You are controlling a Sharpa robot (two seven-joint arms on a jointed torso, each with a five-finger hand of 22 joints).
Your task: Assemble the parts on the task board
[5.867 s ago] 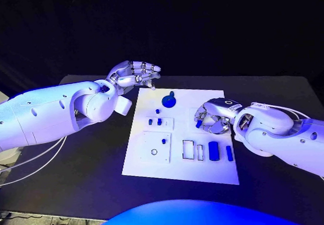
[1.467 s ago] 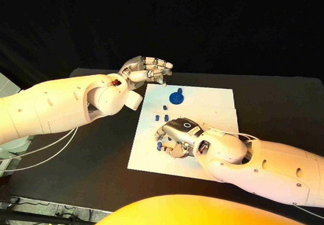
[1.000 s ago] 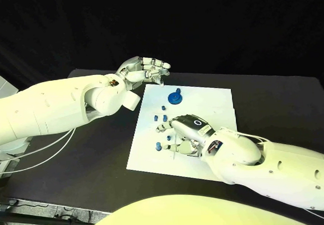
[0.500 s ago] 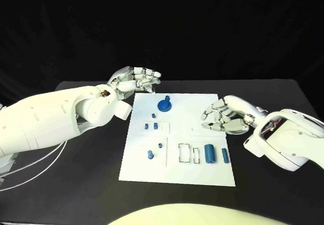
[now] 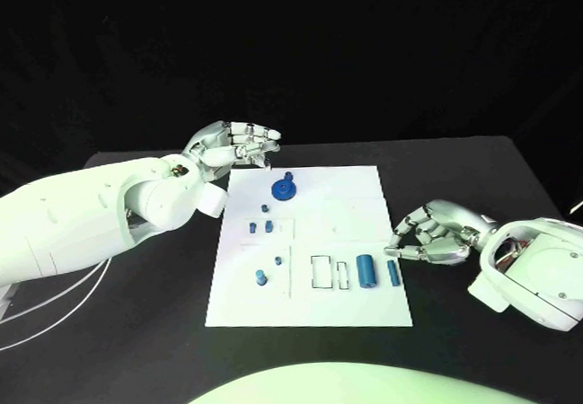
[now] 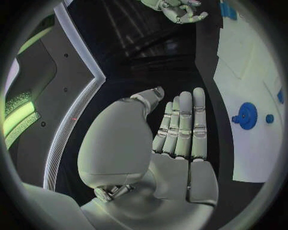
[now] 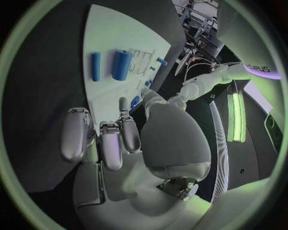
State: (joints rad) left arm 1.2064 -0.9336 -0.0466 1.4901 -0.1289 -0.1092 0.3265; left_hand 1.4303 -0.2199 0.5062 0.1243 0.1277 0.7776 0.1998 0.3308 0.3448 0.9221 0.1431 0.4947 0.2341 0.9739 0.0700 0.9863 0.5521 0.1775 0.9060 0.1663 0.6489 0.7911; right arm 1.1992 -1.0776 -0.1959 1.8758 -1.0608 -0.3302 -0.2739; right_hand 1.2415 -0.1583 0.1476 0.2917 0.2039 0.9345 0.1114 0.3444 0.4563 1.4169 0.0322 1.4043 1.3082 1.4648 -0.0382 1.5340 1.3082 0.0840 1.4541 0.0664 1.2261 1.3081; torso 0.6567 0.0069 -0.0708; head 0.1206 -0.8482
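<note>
- The task board (image 5: 321, 228) lay flat in the middle of the black tabletop (image 5: 472, 176), its long axis running away from the robot.
- A round blue part (image 5: 284, 188) with a small stem stood near the board's far edge; two short blue parts (image 5: 259, 228) stood side by side below it, and a small blue peg (image 5: 266, 207) lay between.
- Nearer the robot, a thick blue cylinder (image 5: 367, 269) and a thinner blue bar (image 5: 392, 271) lay side by side, both lengthwise along the board, close to its right edge.
- Another blue part (image 5: 260, 277) sat near the board's left edge; its shape was hard to make out.
- The right hand (image 5: 431, 233) hovered just off the board's right edge, fingers curled in, holding nothing.
- The left hand (image 5: 235, 144) was raised by the board's far left corner, fingers apart and empty in the wrist view.
- Darkness lay behind the tabletop.
</note>
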